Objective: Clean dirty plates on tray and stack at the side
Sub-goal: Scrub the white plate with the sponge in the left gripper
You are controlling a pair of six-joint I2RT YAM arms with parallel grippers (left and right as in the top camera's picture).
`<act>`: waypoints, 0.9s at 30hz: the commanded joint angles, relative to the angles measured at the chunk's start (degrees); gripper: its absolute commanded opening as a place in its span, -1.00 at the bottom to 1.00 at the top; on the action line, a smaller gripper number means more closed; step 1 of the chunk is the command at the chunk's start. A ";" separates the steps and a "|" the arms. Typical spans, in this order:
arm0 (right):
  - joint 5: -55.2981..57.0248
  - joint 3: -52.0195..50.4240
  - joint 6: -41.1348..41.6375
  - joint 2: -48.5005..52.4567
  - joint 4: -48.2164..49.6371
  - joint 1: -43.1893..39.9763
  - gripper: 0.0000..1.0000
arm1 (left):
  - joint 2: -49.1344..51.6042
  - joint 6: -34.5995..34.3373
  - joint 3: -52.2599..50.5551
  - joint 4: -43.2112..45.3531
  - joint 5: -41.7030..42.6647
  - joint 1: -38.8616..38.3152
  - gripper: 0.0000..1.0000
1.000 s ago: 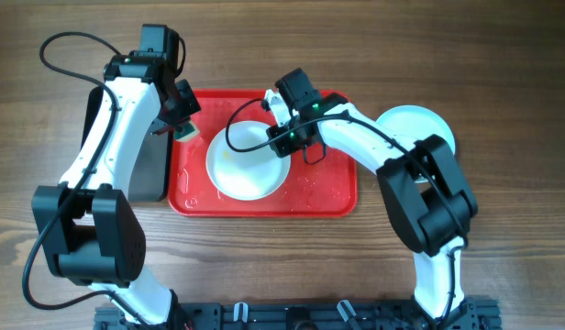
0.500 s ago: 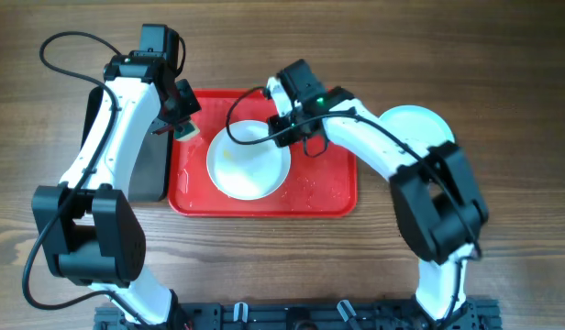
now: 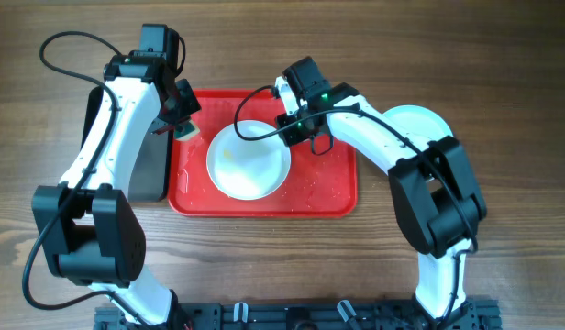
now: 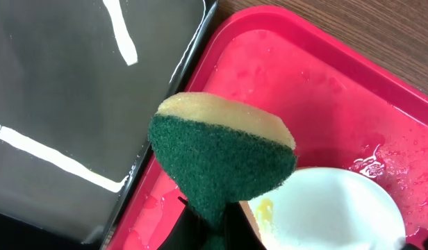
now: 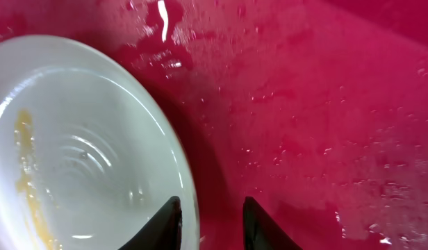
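Red rectangular plastic tray [image 3: 333, 197] is lying wet at the middle of the wooden table [image 3: 503, 55], carrying one white round plate [image 3: 249, 160] smeared with yellow residue. Right gripper [image 5: 212, 222] is hovering at that plate's right rim, jaws narrowly parted, one finger over the plate and the other over the tray floor; contact unclear. Left gripper [image 4: 207, 232] is clamping a green-and-yellow sponge [image 4: 224, 156] above the tray's left edge, beside the black tray [image 3: 149, 174]. Pale turquoise plate [image 3: 418, 119] is sitting on the table just right of the tray.

The right arm [image 3: 365, 137] covers part of the pale blue plate [image 3: 422, 121]. The left arm [image 3: 117, 128] hides much of the black tray [image 3: 150, 177], and the left gripper hides part of the sponge.
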 commanded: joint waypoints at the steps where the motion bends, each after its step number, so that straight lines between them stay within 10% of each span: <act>1: -1.11 -0.26 0.02 2.16 0.55 0.09 -0.40 | 0.37 0.72 -0.37 0.22 0.74 0.31 -0.92; 12: -2.64 -0.39 10.45 3.89 1.73 0.20 -0.91 | 0.39 0.72 -0.37 1.51 1.20 0.31 -0.92; 18: -2.69 -0.98 37.59 4.00 -1.18 0.33 -0.91 | 0.83 0.70 -0.37 1.73 2.27 0.28 -0.92; 27: -7.13 -0.98 28.22 4.02 -2.38 0.46 -0.91 | 3.50 0.74 -0.37 2.38 7.65 -0.61 -0.92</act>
